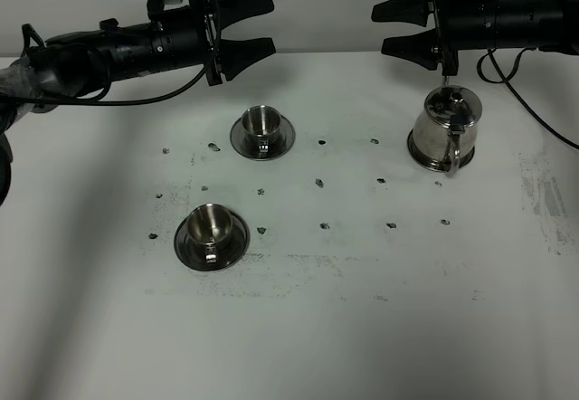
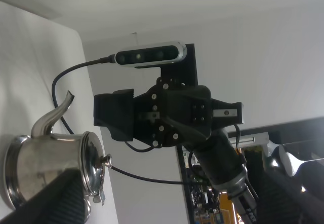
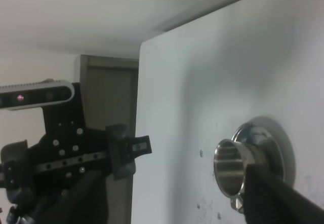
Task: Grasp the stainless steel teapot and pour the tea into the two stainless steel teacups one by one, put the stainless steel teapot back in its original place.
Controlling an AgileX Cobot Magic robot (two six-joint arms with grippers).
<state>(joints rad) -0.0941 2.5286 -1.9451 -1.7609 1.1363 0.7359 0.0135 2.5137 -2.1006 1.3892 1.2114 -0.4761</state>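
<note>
The stainless steel teapot (image 1: 443,127) stands upright, lid on, at the right on its steel tray (image 1: 422,159), the original place. It also shows in the left wrist view as the teapot (image 2: 45,158). The two stainless steel teacups sit on saucers left of centre: the far teacup (image 1: 262,120) and the near teacup (image 1: 211,223). One teacup (image 3: 232,167) appears in the right wrist view. No tea shows. My right gripper (image 1: 381,29) hovers open above and behind the teapot, holding nothing. My left gripper (image 1: 268,27) hangs open above and behind the far teacup.
The white table (image 1: 362,328) carries small dark specks around the middle and a faint smudge at the right edge. A black cable (image 1: 529,110) droops from the right arm behind the teapot. Both arms reach in from the sides at the back.
</note>
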